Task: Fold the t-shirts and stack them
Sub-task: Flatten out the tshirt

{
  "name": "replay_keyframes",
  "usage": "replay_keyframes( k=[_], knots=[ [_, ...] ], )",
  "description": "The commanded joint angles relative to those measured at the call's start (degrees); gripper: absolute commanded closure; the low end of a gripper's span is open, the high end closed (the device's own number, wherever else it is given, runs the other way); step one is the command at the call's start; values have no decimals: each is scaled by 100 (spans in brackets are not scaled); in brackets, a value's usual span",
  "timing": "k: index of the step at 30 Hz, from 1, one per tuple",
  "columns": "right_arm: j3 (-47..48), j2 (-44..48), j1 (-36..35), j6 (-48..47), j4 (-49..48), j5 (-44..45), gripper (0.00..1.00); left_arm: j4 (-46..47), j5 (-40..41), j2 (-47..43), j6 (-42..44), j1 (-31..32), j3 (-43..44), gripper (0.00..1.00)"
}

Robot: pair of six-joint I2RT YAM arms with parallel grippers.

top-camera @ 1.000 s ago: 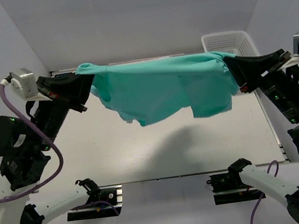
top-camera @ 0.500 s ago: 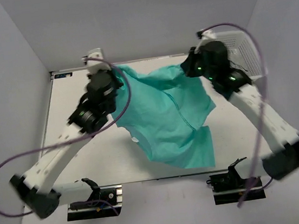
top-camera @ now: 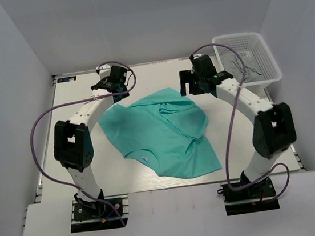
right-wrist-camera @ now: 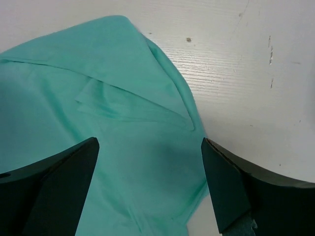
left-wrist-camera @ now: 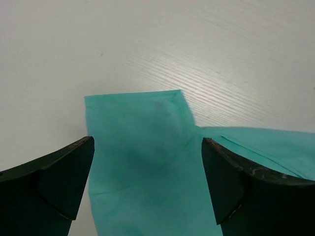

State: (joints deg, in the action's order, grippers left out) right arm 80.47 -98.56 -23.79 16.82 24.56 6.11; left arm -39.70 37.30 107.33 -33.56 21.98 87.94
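On the table (top-camera: 141, 79) the t-shirt (top-camera: 159, 132) lies rumpled; our left claw (left-wrist-camera: 147, 167) and right claw (right-wrist-camera: 150, 167) gape above it, empty.

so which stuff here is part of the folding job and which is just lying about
Part of the job:
t-shirt, lying rumpled on the table
left tool, open over a sleeve
right tool, open over the cloth

Just there:
basket, far right corner
table
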Motion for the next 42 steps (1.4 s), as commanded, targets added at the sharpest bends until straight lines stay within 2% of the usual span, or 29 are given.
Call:
replay_keyframes(
  k=[1,2,6,7,11,13,17,20,24,27,32,38,39,41,42],
  knots=[
    [-521,645,-221,-565,-329,13,10,76,-792,-791,51,166,-178,0],
    [-645,654,-257,-644,-337,-135,10,199,-986,-888,121,167,-372,0],
    [-620,314,-652,-900,-338,-391,10,936,-2592,-1424,122,219,-1576,0],
    [-481,233,-766,-847,-329,-391,10,1260,-2735,-1530,43,219,-2092,0],
    [20,-549,-1161,-479,-215,-426,10,1965,-3456,-2031,-264,272,-3229,0],
    [285,-995,-1250,-294,-197,-251,10,2185,-3457,-2268,-405,272,-3694,0],
    [916,-1568,-1365,487,-266,-119,10,2668,-4027,-2374,-466,272,-4039,0],
    [1093,-1885,-1365,1005,-346,-206,10,2819,-4160,-2182,-520,272,-4206,0],
    [1173,-2105,-1391,1499,-346,13,13,2670,-4081,-1927,-520,219,-4206,0],
    [1095,-2149,-1374,1719,-425,197,20,2617,-3950,-1926,-520,219,-4276,0],
    [1278,-2421,-1383,1904,-374,171,22,2609,-3950,-1987,-572,167,-4487,0],
    [1322,-2563,-1391,2123,-425,539,38,2608,-3712,-2040,-625,228,-4821,0],
    [1323,-2597,-1409,2159,-451,567,48,2608,-3660,-2040,-625,228,-4821,0],
    [1375,-2641,-1400,2159,-408,611,59,2538,-3590,-2040,-625,228,-4821,0],
    [1401,-2650,-1426,2176,-390,628,69,2538,-3511,-2040,-625,228,-4821,0]
  ],
)
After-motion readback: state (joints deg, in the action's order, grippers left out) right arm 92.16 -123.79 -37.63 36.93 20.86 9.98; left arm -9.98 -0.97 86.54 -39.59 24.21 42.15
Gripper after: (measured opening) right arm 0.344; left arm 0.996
